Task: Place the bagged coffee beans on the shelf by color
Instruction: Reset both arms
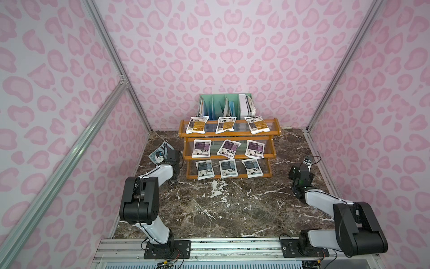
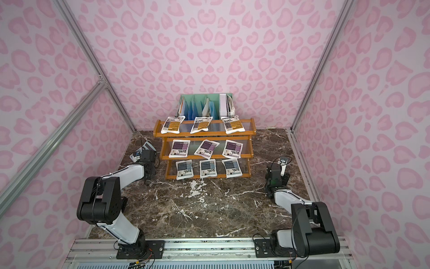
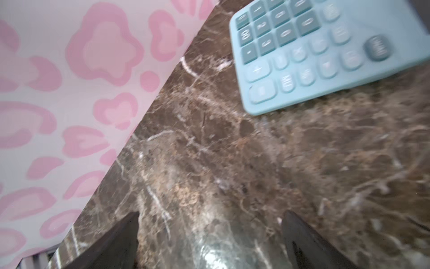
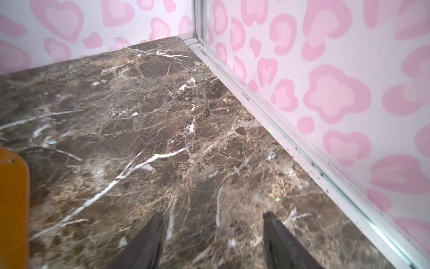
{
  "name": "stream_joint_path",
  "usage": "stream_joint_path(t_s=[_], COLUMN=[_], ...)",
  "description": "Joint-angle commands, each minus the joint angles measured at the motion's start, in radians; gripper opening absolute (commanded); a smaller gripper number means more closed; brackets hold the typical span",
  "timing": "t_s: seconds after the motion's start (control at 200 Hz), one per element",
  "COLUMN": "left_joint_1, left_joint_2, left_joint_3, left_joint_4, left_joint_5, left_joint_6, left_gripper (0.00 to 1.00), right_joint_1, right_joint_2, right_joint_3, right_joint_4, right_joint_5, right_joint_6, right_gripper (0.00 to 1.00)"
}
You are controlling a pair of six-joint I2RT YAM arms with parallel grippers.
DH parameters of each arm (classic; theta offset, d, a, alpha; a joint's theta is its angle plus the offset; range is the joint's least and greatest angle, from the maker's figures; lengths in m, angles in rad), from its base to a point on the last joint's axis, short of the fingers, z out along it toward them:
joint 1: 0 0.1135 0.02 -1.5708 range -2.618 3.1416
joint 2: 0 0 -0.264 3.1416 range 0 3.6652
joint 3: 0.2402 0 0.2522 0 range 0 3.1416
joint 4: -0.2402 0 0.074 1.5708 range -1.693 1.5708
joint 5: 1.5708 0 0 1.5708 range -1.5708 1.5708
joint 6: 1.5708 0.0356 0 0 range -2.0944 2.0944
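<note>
Pouches (image 1: 228,149) lie sorted on the shelf (image 1: 242,135): yellow on top, purple in the middle, grey-blue lowest. Left gripper (image 3: 211,214), wide and empty, hangs over the counter (image 1: 232,209) near the calculator (image 3: 314,58); right gripper (image 4: 213,214), also spread and empty, over bare counter.

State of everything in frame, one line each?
shelf: upright, all three tiers loaded.
yellow-orange pouches: three on top tier, labels up.
purple pouches: three on middle tier, middle one skewed.
grey-blue pouches: three on bottom tier.
calculator: on table, keys up.
file rack: upright behind shelf, holding papers.
left gripper: open, empty, near calculator.
right gripper: open, empty.
</note>
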Motion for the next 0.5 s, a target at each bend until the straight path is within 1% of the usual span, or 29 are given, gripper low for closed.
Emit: stream_joint_path(t_s=[0.0, 0.035, 0.085, 0.12, 0.175, 0.215, 0.255, 0.265, 0.28, 0.3, 0.325, 0.34, 0.355, 0.4, 0.41, 0.415, 0.42, 0.43, 0.48, 0.5], left_joint_1=[0.003, 0.003, 0.004, 0.007, 0.008, 0.009, 0.011, 0.011, 0.012, 0.013, 0.013, 0.012, 0.013, 0.012, 0.013, 0.013, 0.013, 0.015, 0.017, 0.018], left_joint_2=[0.017, 0.013, 0.008, 0.002, -0.006, -0.025, -0.050, -0.056, -0.067, -0.080, -0.098, -0.110, -0.123, -0.158, -0.164, -0.167, -0.169, -0.173, -0.180, -0.168], left_joint_3=[0.004, -0.014, -0.044, -0.067, -0.074, -0.100, -0.138, -0.148, -0.164, -0.187, -0.221, -0.242, -0.269, -0.341, -0.357, -0.365, -0.368, -0.385, -0.458, -0.482], left_joint_4=[0.157, 0.218, 0.304, 0.360, 0.363, 0.393, 0.442, 0.454, 0.474, 0.507, 0.553, 0.584, 0.617, 0.715, 0.739, 0.751, 0.762, 0.786, 0.897, 0.947], left_joint_5=[0.064, 0.072, 0.096, 0.135, 0.147, 0.160, 0.196, 0.204, 0.224, 0.249, 0.287, 0.307, 0.325, 0.369, 0.374, 0.381, 0.386, 0.396, 0.450, 0.474], left_joint_6=[0.101, 0.137, 0.173, 0.204, 0.206, 0.210, 0.225, 0.230, 0.239, 0.252, 0.271, 0.280, 0.290, 0.307, 0.310, 0.311, 0.312, 0.315, 0.329, 0.335], left_gripper=[0.99, 0.99, 0.99, 0.98, 0.96, 0.96, 0.95, 0.95, 0.95, 0.94, 0.94, 0.94, 0.94, 0.94, 0.94, 0.95, 0.95, 0.95, 0.97, 0.98], right_joint_1=[0.003, 0.002, 0.005, 0.005, 0.002, -0.005, -0.027, -0.030, -0.034, -0.036, -0.041, -0.044, -0.040, -0.045, -0.048, -0.049, -0.052, -0.058, -0.071, -0.071], right_joint_2=[0.096, 0.106, 0.119, 0.117, 0.093, 0.068, 0.071, 0.081, 0.103, 0.137, 0.183, 0.191, 0.172, 0.116, 0.114, 0.115, 0.119, 0.129, 0.173, 0.165], right_joint_3=[-0.053, -0.027, 0.007, 0.003, -0.025, -0.079, -0.157, -0.175, -0.203, -0.235, -0.268, -0.278, -0.274, -0.230, -0.223, -0.221, -0.219, -0.217, -0.228, -0.227], right_joint_4=[0.482, 0.434, 0.379, 0.388, 0.419, 0.512, 0.645, 0.687, 0.756, 0.840, 0.991, 1.033, 1.000, 0.814, 0.791, 0.785, 0.782, 0.795, 0.900, 0.891], right_joint_5=[0.057, 0.023, 0.015, -0.013, -0.075, -0.131, -0.261, -0.275, -0.272, -0.253, -0.252, -0.255, -0.254, -0.291, -0.300, -0.305, -0.310, -0.320, -0.323, -0.321], right_joint_6=[-0.246, -0.245, -0.245, -0.255, -0.255, -0.226, -0.245, -0.248, -0.248, -0.236, -0.252, -0.260, -0.254, -0.233, -0.230, -0.229, -0.229, -0.230, -0.233, -0.230], right_gripper=[0.72, 0.72, 0.72, 0.72, 0.72, 0.74, 0.75, 0.80, 0.83, 0.84, 0.86, 0.87, 0.88, 0.89, 0.90, 0.92, 0.96, 0.99, 1.00, 1.00])
